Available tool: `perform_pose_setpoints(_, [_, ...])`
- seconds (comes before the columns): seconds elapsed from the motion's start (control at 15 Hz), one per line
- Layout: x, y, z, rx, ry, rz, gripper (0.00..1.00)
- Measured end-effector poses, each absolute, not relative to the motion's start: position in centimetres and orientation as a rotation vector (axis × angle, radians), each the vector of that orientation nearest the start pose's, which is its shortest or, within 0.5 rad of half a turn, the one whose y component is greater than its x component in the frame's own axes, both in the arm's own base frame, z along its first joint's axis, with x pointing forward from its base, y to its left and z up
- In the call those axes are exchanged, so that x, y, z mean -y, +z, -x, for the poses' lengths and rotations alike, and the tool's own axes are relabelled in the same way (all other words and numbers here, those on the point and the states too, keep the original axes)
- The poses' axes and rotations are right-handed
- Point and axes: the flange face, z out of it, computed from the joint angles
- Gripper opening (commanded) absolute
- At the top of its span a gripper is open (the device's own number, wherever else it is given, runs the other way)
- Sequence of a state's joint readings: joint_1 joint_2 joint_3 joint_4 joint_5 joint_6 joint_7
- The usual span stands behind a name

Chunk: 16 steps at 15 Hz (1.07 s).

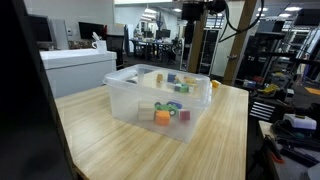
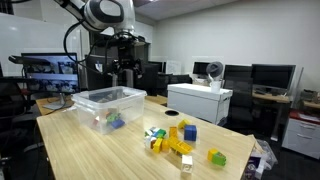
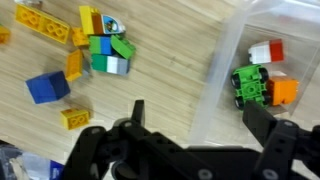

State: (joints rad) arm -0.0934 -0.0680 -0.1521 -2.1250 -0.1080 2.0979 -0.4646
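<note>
Pale wood-grain surface in an open office carries a clear rectangular plastic bin near one edge, glossy square blocks loose beside it, claw spread empty above its rim.

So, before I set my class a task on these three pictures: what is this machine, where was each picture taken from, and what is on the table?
It is a robot arm with a two-fingered tool at its end. Two pictures come from cameras standing in the room, looking at the wooden table from different places. The third comes from a camera on the arm's wrist, looking down past the tool. On the table stands a clear plastic bin with a few toy blocks inside. More blocks lie in a loose pile beside it. The tool hangs above the bin's edge with its fingers open, holding nothing.
</note>
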Motion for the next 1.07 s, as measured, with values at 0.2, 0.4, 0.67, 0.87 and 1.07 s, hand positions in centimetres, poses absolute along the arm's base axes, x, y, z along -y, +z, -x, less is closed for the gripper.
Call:
perform_pose_setpoints(0.2, [19.7, 44.3, -50.5, 0.252, -0.023, 3.231, 1.00])
perform_pose_setpoints(0.4, [23.8, 42.2, -49.8, 0.134, 0.005, 3.242, 1.00])
perform_pose_setpoints(0.67, [26.3, 37.9, -50.0, 0.079, 0.046, 3.253, 1.00])
perform_pose_setpoints(0.87, [27.3, 34.6, -50.7, 0.068, 0.067, 3.263, 1.00])
perform_pose_setpoints(1.07, [27.7, 32.2, -51.4, 0.074, 0.090, 3.267, 1.00])
